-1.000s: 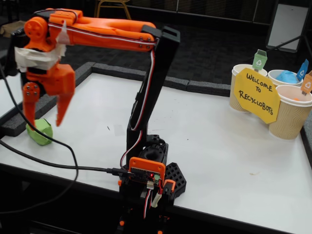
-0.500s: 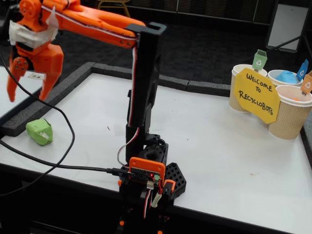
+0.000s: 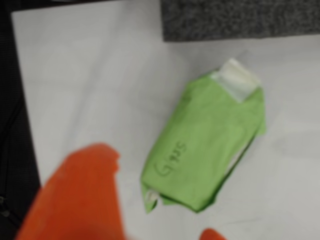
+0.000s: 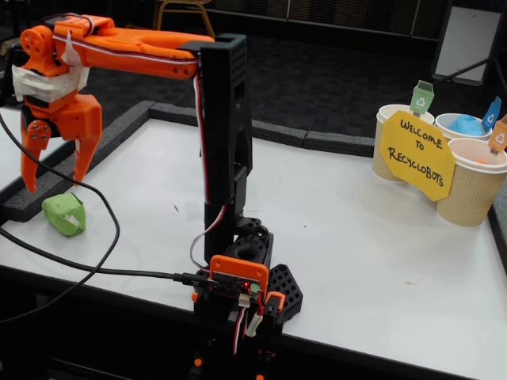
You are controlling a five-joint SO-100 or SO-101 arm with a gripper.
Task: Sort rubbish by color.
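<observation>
The green rubbish wad (image 4: pixel 63 214) lies on the white table near its left edge; the wrist view shows it as a taped green wad (image 3: pixel 205 150) with handwriting on it. My orange gripper (image 4: pixel 55 176) hangs open just above it, one finger (image 4: pixel 30 170) on each side, touching nothing. In the wrist view the gripper (image 3: pixel 159 192) shows as a wide blurred finger (image 3: pixel 75 200) at lower left and a small tip at the bottom edge. A light blue wad (image 4: pixel 466 125) sits in the far right cup. An orange patch (image 4: pixel 480 159) shows inside the nearest cup.
Three beige paper cups (image 4: pixel 475 198) with coloured flags stand at the right behind a yellow "Welcome to Recyclobots" sign (image 4: pixel 416 154). A dark foam border (image 4: pixel 317 141) edges the table. A black cable (image 4: pixel 103 237) loops past the wad. The arm's base (image 4: pixel 242 277) stands front centre.
The gripper rose away from the green wad and swung left, then came back down to just above it. The wad has stayed in place.
</observation>
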